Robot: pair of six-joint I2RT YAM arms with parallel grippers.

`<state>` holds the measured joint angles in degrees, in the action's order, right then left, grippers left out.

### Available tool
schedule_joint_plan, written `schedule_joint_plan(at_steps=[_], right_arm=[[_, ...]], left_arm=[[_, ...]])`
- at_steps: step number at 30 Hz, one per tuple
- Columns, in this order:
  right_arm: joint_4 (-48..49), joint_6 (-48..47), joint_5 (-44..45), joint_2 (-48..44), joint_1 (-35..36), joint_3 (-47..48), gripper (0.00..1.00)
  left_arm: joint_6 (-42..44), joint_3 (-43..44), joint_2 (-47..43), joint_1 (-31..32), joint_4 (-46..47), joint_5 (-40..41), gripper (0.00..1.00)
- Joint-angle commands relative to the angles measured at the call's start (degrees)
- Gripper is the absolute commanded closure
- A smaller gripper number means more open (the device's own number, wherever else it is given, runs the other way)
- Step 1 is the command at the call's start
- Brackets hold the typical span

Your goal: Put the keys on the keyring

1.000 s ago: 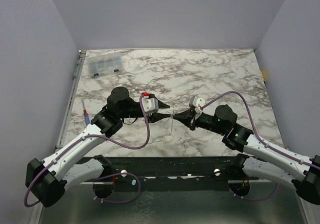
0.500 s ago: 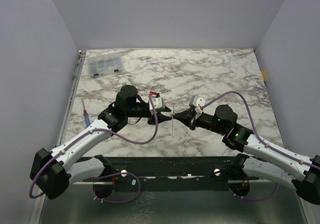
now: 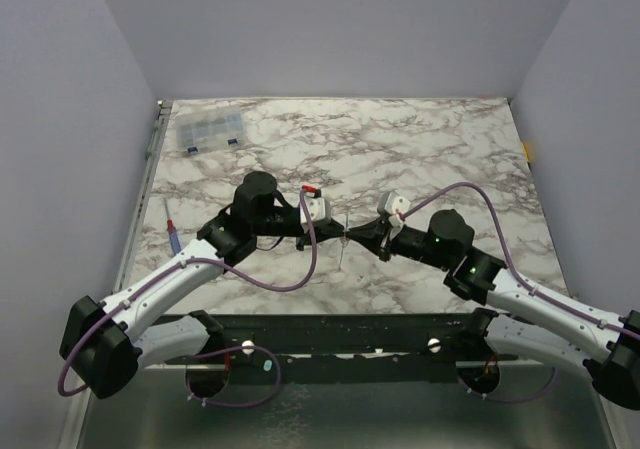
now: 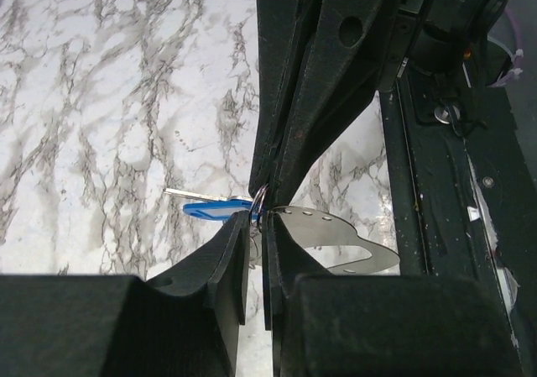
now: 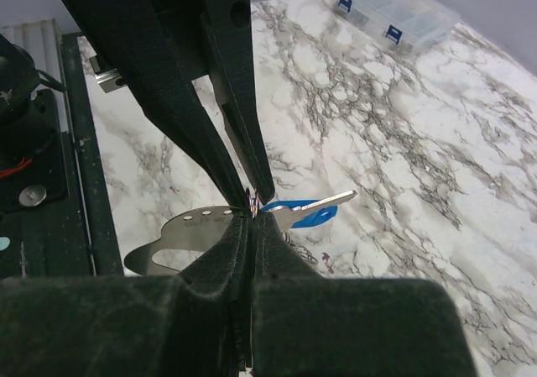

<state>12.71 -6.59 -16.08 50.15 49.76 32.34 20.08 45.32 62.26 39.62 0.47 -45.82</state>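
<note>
Both grippers meet over the middle of the table. My right gripper [image 3: 350, 235] [image 5: 252, 219] is shut on the thin silvery keyring [image 5: 252, 199] and holds it above the marble. A silver key [image 5: 317, 204] and the blue tag [image 5: 304, 217] hang off the ring, with a flat silver plate with three holes [image 5: 186, 233] on the other side. My left gripper [image 3: 338, 232] [image 4: 257, 230] comes from the opposite side. Its jaws stand a narrow slit apart, pinched on the same ring [image 4: 259, 201]. The key [image 4: 195, 193], the tag [image 4: 215, 210] and the plate [image 4: 331, 230] also show there.
A clear compartment box [image 3: 209, 129] sits at the far left of the table. A blue-handled, red-tipped screwdriver [image 3: 174, 234] lies by the left edge. A black frame rail [image 3: 330, 331] runs along the near edge, below both arms.
My left gripper has moved down a little and nearly closed its jaws, and its tips now sit on the keyring. The right arm has stayed still.
</note>
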Motion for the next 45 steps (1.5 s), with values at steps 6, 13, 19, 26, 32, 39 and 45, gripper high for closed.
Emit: schedule_joint_plan(at_steps=[6, 13, 19, 26, 32, 39, 45], right_arm=[[0.7, -0.2, -1.5, 1.1, -0.2, 1.5, 0.99], [2.7, 2.7, 4.1, -2.6, -0.2, -1.3, 0.54], [3.0, 1.8, 3.0, -5.2, -0.2, -2.6, 0.46], [3.0, -0.4, -1.4, -3.3, -0.2, -1.1, 0.46], [1.3, -1.8, 0.2, -2.9, -0.2, 0.8, 0.43], [-2.1, -4.3, 3.0, -2.6, -0.2, 2.9, 0.41], [-4.5, -6.3, -0.1, 1.2, -0.2, 4.9, 0.56]], left_arm=[[-2.0, 0.9, 0.4, 0.9, 2.0, 1.6, 1.00], [-2.3, -2.2, -5.4, 0.8, 6.1, 4.8, 1.00], [-2.2, -3.0, -7.5, 0.8, 6.3, 4.9, 1.00], [-2.3, -3.1, -7.5, 0.8, 6.3, 4.5, 1.00], [-2.5, -3.3, -7.3, 0.8, 6.2, 4.5, 1.00], [-2.2, -3.4, -7.2, 0.8, 5.9, 4.8, 1.00], [-2.4, -3.4, -7.1, 0.8, 5.8, 4.4, 1.00]])
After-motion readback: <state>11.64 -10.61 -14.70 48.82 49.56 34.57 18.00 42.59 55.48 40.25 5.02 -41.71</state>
